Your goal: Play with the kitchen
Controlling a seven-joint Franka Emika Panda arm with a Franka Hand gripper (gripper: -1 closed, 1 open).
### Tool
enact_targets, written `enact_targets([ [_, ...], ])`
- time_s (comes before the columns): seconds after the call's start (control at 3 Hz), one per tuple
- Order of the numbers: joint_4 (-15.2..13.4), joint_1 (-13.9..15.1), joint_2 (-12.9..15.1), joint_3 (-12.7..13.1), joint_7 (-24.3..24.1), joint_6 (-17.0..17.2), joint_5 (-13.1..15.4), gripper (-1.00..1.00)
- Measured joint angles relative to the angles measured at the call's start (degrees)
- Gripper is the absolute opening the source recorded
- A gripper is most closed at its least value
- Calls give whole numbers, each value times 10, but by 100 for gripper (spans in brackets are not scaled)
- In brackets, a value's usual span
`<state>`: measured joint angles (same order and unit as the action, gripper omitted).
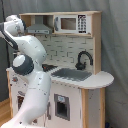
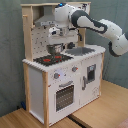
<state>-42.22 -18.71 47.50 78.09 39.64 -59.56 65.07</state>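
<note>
The kitchen [image 2: 60,75] stands on a wooden floor [image 2: 100,112] before a grey backdrop in both exterior views. In the second exterior view, the white arm [image 2: 95,25] reaches from the second exterior view's right, under the top shelf, toward the pegboard back. The gripper [image 2: 54,34] points down, holding a metal pot [image 2: 55,49] above the red-ringed hob [image 2: 50,59]. The fingers are closed on the pot. In the first exterior view, the arm blocks the gripper.
</note>
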Motion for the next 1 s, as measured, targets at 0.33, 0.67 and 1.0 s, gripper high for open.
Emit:
enact_targets([
  [0.33,-9,-1,-11,5,-37,41,1,-100],
  [0.67,-11,-5,-14,5,-89,66,1,-100],
  [1.0,-12,-7,-21,11,-141,96,1,-100],
])
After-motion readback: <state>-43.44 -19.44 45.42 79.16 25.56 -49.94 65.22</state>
